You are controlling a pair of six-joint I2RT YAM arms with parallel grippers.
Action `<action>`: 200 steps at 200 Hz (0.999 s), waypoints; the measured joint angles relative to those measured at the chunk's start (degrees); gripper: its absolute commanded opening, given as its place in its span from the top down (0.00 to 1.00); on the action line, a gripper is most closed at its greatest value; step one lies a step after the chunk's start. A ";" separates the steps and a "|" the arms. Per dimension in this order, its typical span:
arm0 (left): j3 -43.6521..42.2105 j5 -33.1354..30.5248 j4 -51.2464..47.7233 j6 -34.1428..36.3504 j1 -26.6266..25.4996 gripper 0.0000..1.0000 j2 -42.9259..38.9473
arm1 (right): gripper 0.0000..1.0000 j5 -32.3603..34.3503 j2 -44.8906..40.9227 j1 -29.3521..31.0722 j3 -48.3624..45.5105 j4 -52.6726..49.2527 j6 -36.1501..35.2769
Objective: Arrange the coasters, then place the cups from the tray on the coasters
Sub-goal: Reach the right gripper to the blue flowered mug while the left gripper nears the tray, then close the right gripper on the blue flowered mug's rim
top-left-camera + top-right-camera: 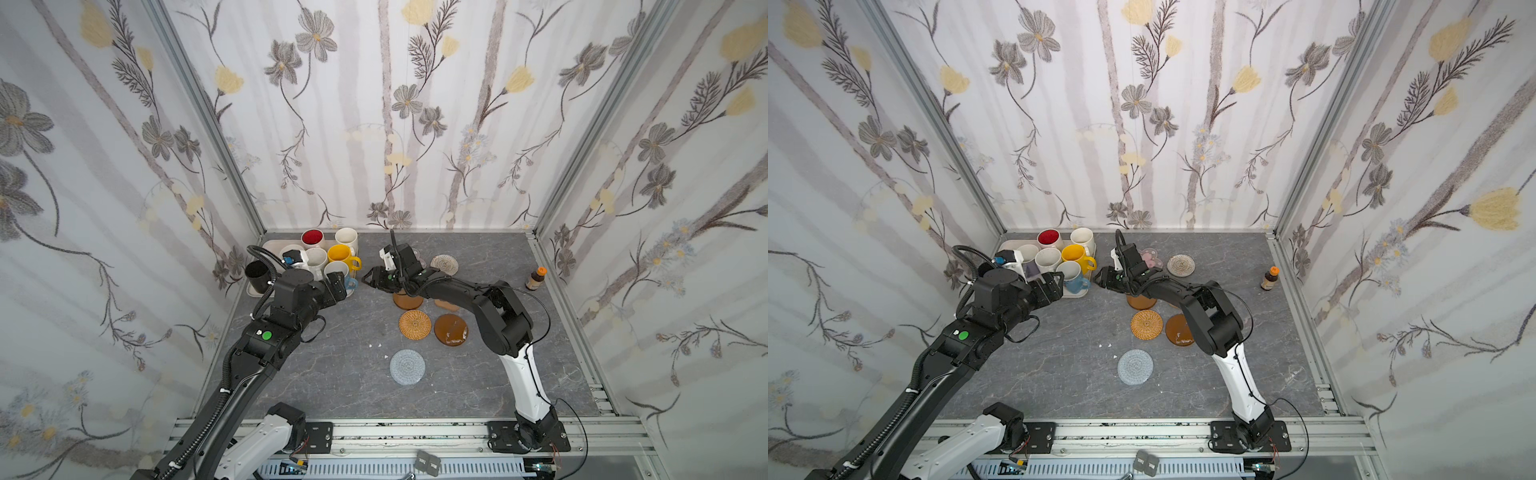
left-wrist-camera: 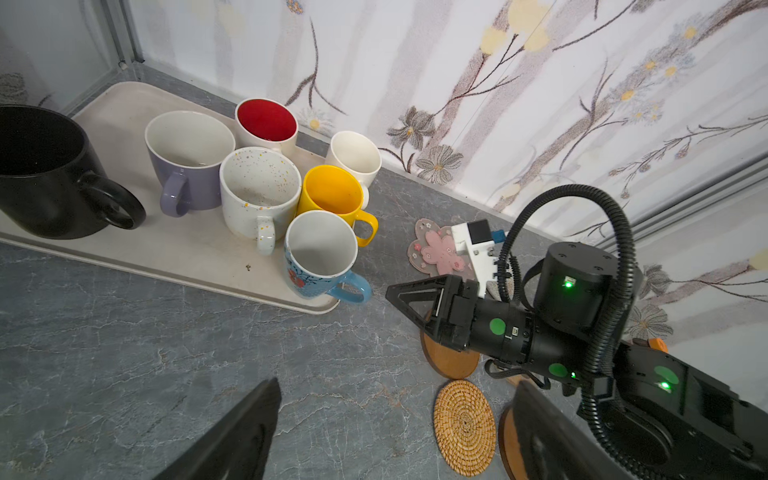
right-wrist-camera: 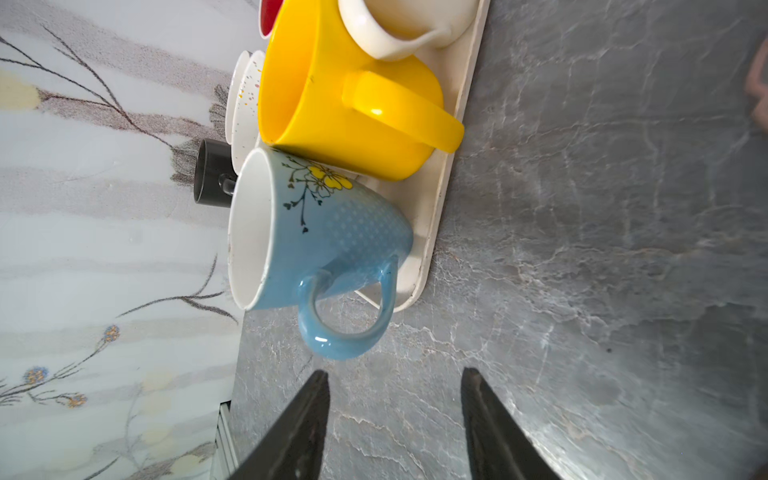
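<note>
The cream tray [image 2: 124,104] sits at the back left and holds several cups: black [image 2: 45,174], lavender [image 2: 187,166], yellow [image 1: 340,254] and light blue [image 3: 332,241] among them. Right of the tray lie the coasters: pink blossom [image 2: 436,249], white woven [image 1: 444,263], tan rattan [image 1: 415,325], grey woven [image 1: 407,367] and two wooden discs [image 1: 407,300] [image 1: 451,329]. My left gripper [image 2: 395,415] hangs open over bare table by the tray's near right corner. My right gripper [image 3: 395,399] is open and empty, its fingertips just short of the light blue cup's handle.
A small brown bottle with an orange cap [image 1: 535,278] stands by the right wall. Flowered walls close in the back and both sides. A metal rail [image 1: 415,432] runs along the front edge. White specks [image 1: 376,345] lie on the grey tabletop.
</note>
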 measured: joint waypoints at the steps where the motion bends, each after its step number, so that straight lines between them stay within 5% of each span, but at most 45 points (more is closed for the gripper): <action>1: 0.00 0.02 0.00 0.00 0.00 0.10 -0.02 | 0.49 -0.02 0.20 0.04 0.07 0.15 0.20; 200: -3.65 1.81 -0.28 1.31 0.02 0.11 -3.65 | 0.58 1.29 15.47 3.48 14.45 3.56 12.83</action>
